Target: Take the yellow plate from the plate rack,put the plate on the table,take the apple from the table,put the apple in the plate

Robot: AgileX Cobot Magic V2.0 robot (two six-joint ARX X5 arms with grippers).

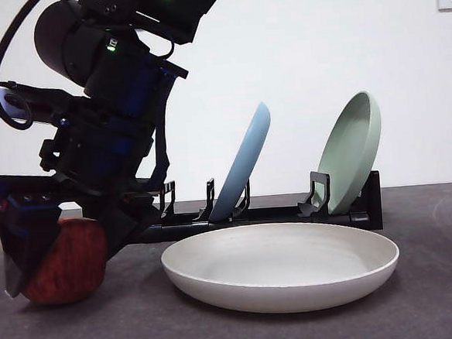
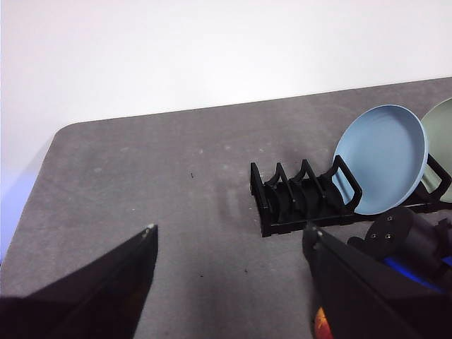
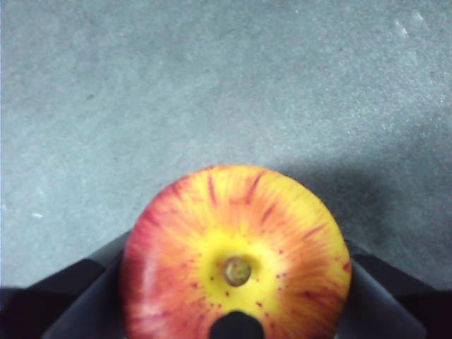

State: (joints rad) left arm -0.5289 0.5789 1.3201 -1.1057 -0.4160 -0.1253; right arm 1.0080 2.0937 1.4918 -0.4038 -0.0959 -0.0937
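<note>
- Pinching one apple on the table: right gripper, a jaw at each side.
- Hanging spread above the table: left gripper.
- Lying flat before the rack: yellow plate; standing in it, blue plate and green plate; three plates.
- Showing the apple's yellow top: right wrist view only.

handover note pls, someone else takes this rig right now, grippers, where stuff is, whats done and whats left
Right gripper: down at the table, jaws either side of the apple; they already clamp it. The apple sits on the table beside the yellow plate.
Left gripper: open, empty, waiting above the table near the rack.
Done: yellow plate is out of the rack, flat on the table in front of it.
Left: lift the apple, set it in the plate.
Blue plate and green plate stand in the rack.
</note>
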